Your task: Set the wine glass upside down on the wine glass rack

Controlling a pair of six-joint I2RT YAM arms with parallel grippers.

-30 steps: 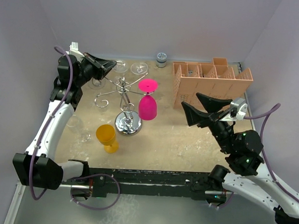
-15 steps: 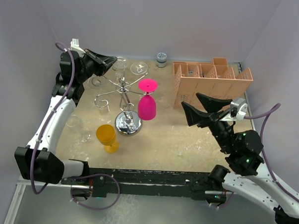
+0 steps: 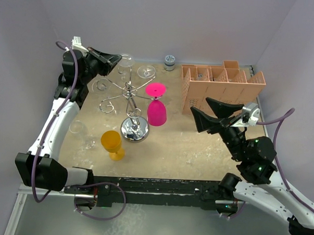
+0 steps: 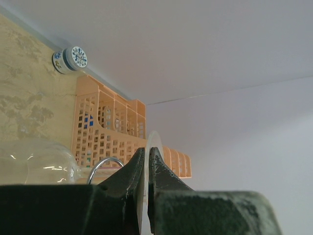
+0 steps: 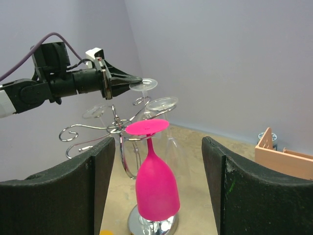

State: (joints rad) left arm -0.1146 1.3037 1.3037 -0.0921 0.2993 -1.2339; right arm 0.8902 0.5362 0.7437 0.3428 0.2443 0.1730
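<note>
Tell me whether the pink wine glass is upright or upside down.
Upside down: the pink wine glass hangs from the silver rack, its flat foot on top, bowl below.

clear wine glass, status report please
Left fingers shut on clear glass, by its foot, upside down at the rack. Right fingers open, away. Pink glass already hanging there, close by.

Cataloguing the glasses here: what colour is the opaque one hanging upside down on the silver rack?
The hanging glass is bright magenta pink, foot included; the right wrist view shows it best.
</note>
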